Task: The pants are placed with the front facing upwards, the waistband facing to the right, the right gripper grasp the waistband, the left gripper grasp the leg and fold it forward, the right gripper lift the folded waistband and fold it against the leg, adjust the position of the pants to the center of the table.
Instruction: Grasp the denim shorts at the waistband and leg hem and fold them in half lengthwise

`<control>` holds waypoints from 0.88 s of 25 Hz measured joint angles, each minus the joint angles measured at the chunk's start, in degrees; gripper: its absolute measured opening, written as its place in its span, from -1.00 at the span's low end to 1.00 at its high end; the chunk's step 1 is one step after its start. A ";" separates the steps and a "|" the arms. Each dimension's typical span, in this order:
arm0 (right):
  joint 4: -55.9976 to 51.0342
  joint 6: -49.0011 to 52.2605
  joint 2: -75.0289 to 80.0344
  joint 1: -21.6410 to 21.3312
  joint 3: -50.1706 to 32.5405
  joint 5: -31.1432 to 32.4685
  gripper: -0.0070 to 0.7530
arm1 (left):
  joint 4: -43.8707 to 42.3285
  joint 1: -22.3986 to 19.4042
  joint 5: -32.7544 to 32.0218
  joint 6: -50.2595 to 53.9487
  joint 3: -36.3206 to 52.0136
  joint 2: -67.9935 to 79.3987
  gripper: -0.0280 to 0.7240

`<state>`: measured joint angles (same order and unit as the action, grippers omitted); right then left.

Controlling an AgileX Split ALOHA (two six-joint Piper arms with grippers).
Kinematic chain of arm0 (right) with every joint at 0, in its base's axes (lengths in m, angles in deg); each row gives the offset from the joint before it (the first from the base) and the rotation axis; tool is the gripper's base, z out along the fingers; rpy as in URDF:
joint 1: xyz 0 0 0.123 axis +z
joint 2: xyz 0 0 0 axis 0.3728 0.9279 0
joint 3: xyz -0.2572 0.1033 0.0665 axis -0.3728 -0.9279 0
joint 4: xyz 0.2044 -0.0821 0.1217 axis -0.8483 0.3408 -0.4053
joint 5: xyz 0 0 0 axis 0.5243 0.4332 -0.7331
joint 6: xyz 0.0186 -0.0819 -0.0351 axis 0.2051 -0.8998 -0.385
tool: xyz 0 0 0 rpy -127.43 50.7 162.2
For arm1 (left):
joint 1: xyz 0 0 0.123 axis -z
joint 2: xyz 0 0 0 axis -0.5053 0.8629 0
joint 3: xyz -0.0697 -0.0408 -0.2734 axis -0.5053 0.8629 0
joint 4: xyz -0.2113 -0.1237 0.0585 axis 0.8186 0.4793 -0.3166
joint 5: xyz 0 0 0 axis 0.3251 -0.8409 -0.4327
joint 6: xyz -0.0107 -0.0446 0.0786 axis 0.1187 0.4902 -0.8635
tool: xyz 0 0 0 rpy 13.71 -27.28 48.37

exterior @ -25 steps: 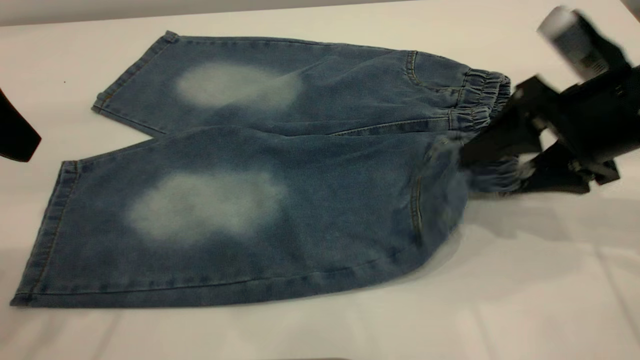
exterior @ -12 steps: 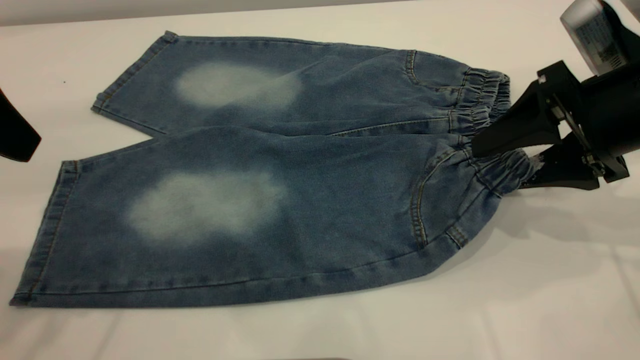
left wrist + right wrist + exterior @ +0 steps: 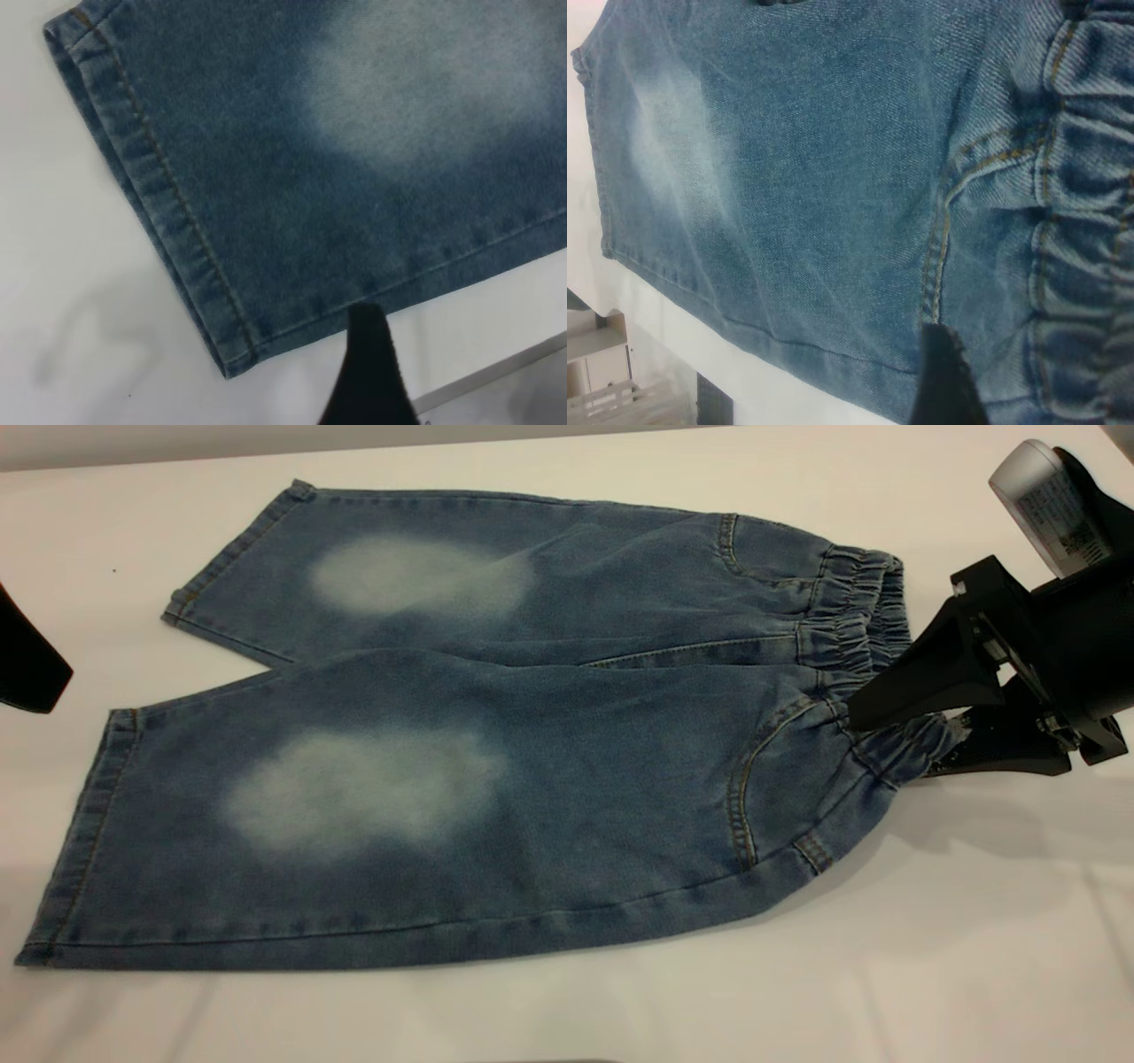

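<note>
White desk (image 3: 974, 921) fills the frame. At the left edge the left gripper (image 3: 27, 669) waits beside the leg hems; I cannot tell how its fingers stand. The pants (image 3: 496, 779) lie flat across the middle, soft, limp denim that will probably drape. At right, the right gripper (image 3: 895, 731) has its part-open fingers around the thick gathered waistband (image 3: 864, 633), probably the firmest hold.
</note>
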<state>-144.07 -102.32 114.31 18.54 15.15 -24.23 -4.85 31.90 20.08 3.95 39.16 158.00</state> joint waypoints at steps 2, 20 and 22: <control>0.23 0.73 0.00 0.00 0.00 0.00 0.03 | 0.00 0.00 -0.25 0.00 0.00 0.00 0.36; 0.55 3.92 0.00 1.54 0.00 -3.23 -0.45 | -1.53 0.00 -1.32 -0.40 0.00 0.00 0.36; 0.55 3.92 0.00 2.03 0.00 -3.34 -0.62 | -3.62 0.00 -1.39 -0.44 0.00 0.11 0.36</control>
<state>-143.53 -98.41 114.31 20.57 15.15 -27.57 -8.47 31.90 18.69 3.51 39.16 158.11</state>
